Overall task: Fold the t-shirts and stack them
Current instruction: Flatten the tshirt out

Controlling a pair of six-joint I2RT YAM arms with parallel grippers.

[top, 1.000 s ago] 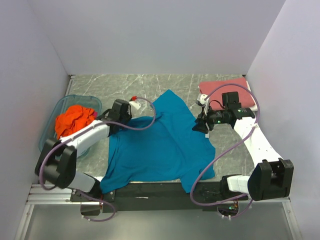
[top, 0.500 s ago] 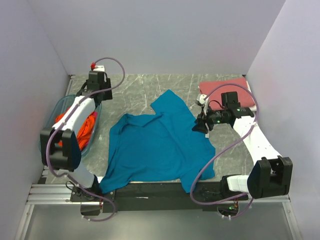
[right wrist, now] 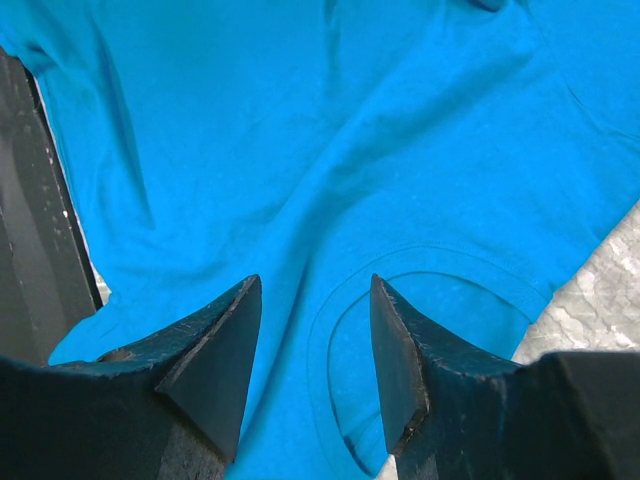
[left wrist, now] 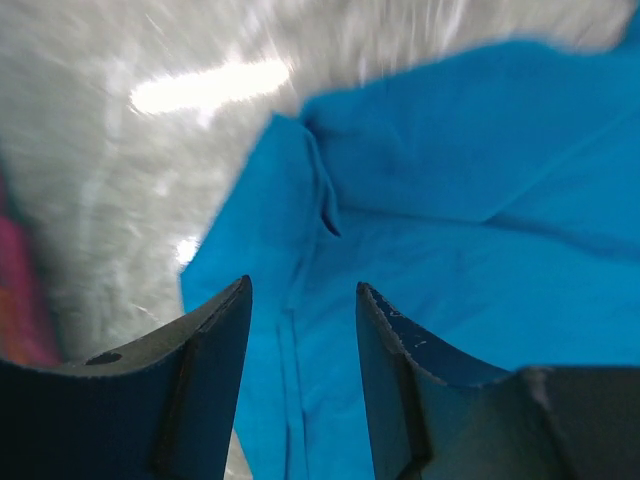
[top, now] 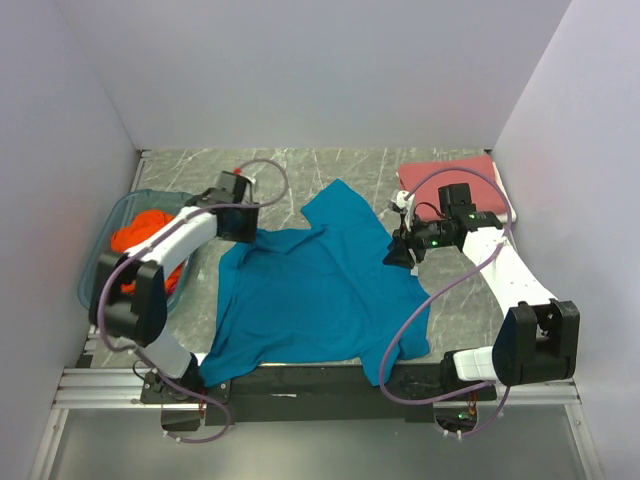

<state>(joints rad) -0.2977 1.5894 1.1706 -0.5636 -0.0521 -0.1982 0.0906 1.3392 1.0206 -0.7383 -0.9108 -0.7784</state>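
Centre of table [top: 330, 165]: spread t-shirt [top: 320, 290]. Folded t-shirt [top: 450, 172] behind it on my right. Tub [top: 88, 275] on my left, bunched t-shirt [top: 145, 228] inside.

Translucent blue tub [top: 133, 201], grey marbled table [top: 300, 168]

Plain pale walls [top: 300, 70], grey marbled tabletop [top: 205, 168], metal rail [top: 105, 385] along near edge

No writing, label, brand, number or sign can be read in any view. The teal shirt [top: 320, 290], red shirt [top: 450, 162], orange shirt [top: 140, 228] and tub [top: 95, 262] show only plain colour.
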